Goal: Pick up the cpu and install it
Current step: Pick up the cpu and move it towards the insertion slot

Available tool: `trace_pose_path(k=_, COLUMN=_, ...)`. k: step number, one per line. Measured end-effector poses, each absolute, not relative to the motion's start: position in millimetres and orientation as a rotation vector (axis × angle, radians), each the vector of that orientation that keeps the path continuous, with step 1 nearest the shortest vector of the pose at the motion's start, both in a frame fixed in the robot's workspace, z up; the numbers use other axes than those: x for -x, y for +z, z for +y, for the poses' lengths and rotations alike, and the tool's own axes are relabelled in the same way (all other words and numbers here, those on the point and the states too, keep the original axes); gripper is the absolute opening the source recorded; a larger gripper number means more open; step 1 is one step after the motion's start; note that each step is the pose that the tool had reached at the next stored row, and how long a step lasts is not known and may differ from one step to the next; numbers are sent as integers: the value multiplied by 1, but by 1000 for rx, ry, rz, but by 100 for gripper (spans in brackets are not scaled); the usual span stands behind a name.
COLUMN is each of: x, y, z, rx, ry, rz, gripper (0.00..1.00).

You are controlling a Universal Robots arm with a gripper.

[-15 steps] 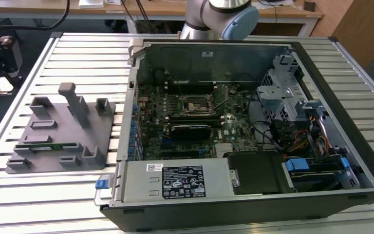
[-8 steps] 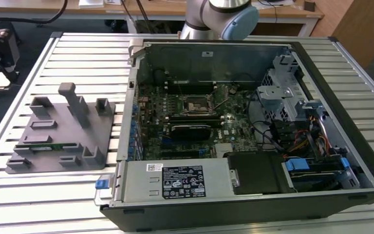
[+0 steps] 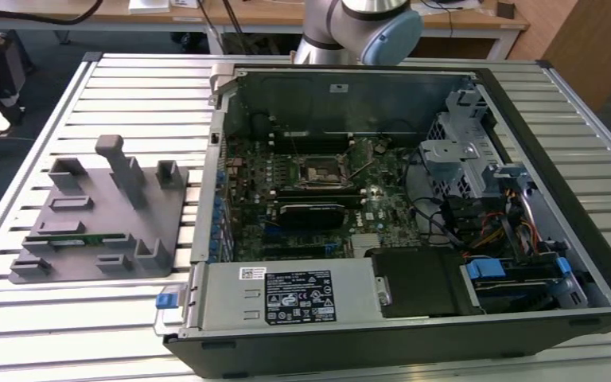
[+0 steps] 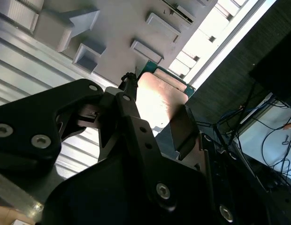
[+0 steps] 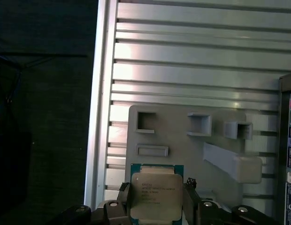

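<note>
Silver-topped with a thin green border, the cpu [image 5: 156, 190] is pinched between the black fingers [image 5: 124, 199] of the gripper [image 5: 157, 206], one finger against each of two opposite edges, as the first wrist view shows. Its flat, square metal lid carries a few lines of small dark print and faces the camera squarely. The green board shows as a narrow frame along the far edge and corners.

In the second wrist view the cpu [image 4: 157, 101] catches a bright glare that turns the lid pale and rosy. A teal sliver of board shows past it, and the black linkage of the gripper [image 4: 155, 112] is in front.

The chip hangs over a grey fixture plate [image 5: 183, 140], near its rectangular pockets and a raised block. It does not touch the plate. The plate lies on a slatted metal table [image 5: 183, 61].

In the exterior view the fixture plate [image 3: 99, 227] rests just beside an open computer case [image 3: 391, 103] and holds a green memory stick [image 3: 72, 237]. A black-framed socket [image 3: 320, 171] sits on the motherboard inside the case.
</note>
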State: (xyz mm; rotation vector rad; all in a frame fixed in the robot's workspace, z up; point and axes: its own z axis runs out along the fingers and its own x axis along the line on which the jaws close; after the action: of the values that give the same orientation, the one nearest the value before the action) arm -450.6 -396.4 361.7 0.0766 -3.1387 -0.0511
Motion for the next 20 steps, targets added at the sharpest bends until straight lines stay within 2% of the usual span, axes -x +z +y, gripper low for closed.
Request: trace_pose_path(k=20, x=437, y=371, z=-396, rx=-74, ry=-50, rz=-3139, gripper=53)
